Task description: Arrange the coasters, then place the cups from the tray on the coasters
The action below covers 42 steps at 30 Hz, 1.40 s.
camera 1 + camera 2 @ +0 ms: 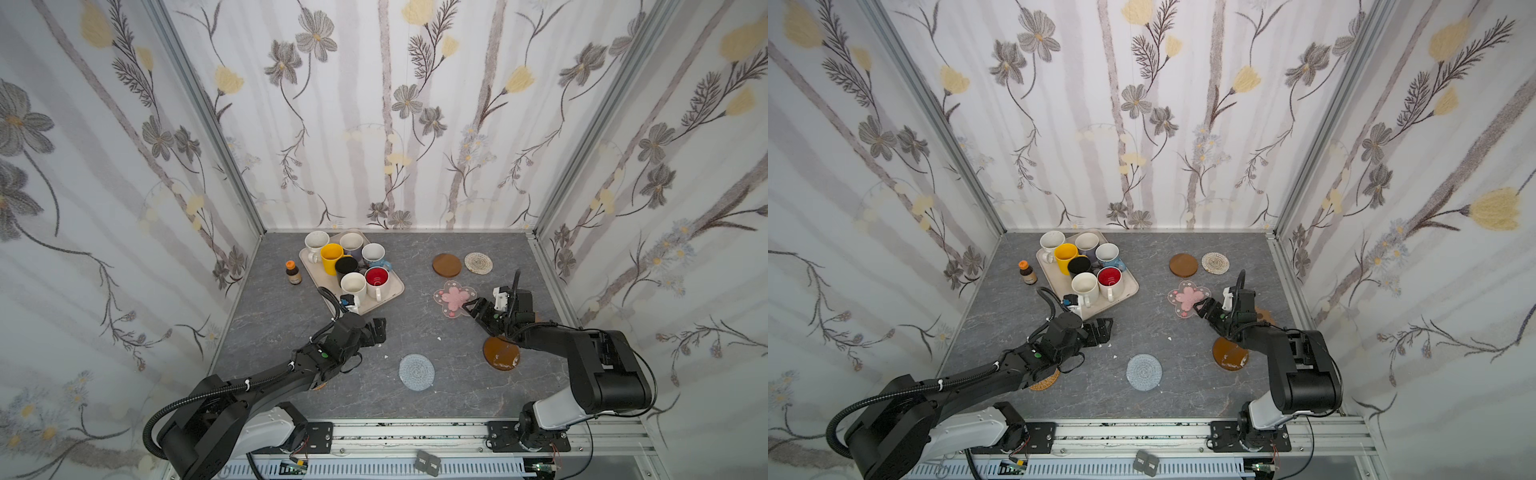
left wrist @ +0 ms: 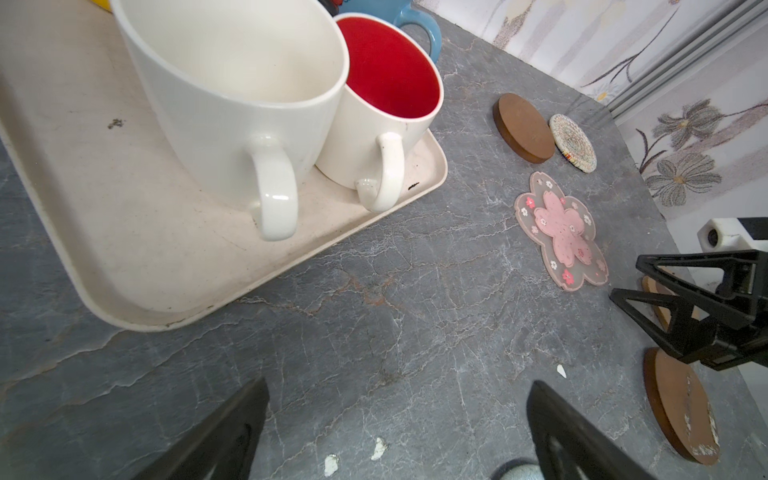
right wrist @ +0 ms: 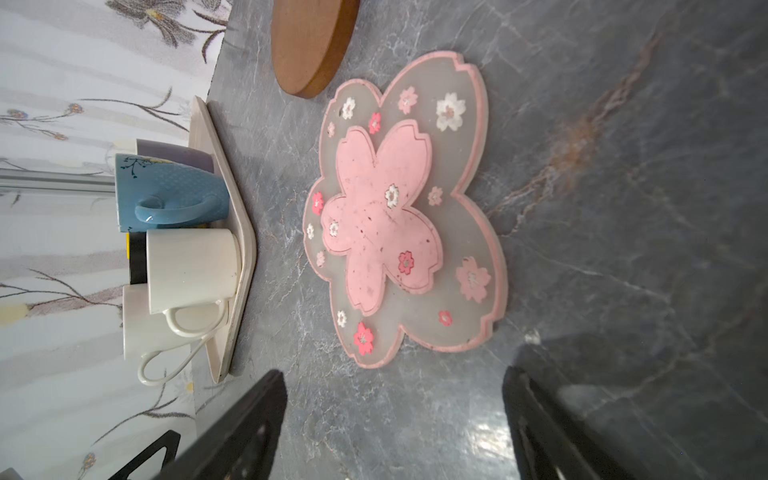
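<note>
Several cups stand on the beige tray [image 1: 392,296] at the back left, among them a white cup [image 1: 353,286] and a red-inside cup [image 1: 377,279] at its near end. My left gripper [image 1: 379,330] hovers open and empty over bare table just in front of the tray [image 2: 124,266]. My right gripper [image 1: 468,308] is open and empty at the near right edge of the pink blossom coaster [image 3: 399,208]. The wood disc coaster [image 1: 447,264] and the cream woven coaster [image 1: 478,262] lie behind it. The amber coaster [image 1: 501,354] and the grey-blue coaster [image 1: 416,371] lie nearer.
A small orange-capped brown bottle [image 1: 293,272] stands left of the tray. A tan rattan coaster [image 1: 1044,382] peeks out under the left arm, and another brown coaster [image 1: 1264,316] is mostly hidden behind the right wrist. Small white flecks [image 2: 378,449] lie on the table.
</note>
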Tool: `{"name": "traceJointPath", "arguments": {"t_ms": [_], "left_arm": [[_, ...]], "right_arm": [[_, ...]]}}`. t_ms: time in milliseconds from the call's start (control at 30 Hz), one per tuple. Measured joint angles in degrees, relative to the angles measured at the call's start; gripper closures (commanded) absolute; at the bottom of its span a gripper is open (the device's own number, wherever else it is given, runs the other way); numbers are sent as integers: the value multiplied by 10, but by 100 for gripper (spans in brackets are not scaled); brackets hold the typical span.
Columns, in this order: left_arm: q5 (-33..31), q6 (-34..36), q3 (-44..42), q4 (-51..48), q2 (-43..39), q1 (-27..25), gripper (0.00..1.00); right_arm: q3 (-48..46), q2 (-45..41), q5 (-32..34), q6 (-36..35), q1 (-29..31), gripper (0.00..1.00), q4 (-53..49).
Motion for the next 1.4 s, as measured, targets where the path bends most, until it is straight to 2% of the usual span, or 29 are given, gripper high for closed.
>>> {"name": "traceJointPath", "arguments": {"t_ms": [267, 600, 733, 933, 1033, 1100, 1167, 1333, 1400], "left_arm": [[0, 3, 0, 4, 2, 6, 0], [5, 16, 0, 4, -1, 12, 0], [4, 17, 1, 3, 0, 12, 0], [10, 22, 28, 5, 24, 12, 0], [18, 28, 39, 15, 36, 12, 0], [26, 28, 45, 24, 43, 12, 0], [35, 28, 49, 37, 55, 11, 0], [53, 28, 50, 50, 70, 11, 0], [61, 28, 50, 55, 76, 11, 0]], "right_arm": [[13, 34, -6, -2, 4, 17, 41], [34, 43, -1, 3, 15, 17, 28], [34, 11, 12, 1, 15, 16, -8], [33, -90, 50, -16, 5, 16, -81], [34, -128, 74, -30, -15, 21, -123], [34, -150, 89, -44, -39, 28, -156], [33, -165, 105, -54, -65, 30, -184], [27, -184, 127, -80, -141, 16, -242], [24, -185, 138, -91, -172, 14, -261]]}}
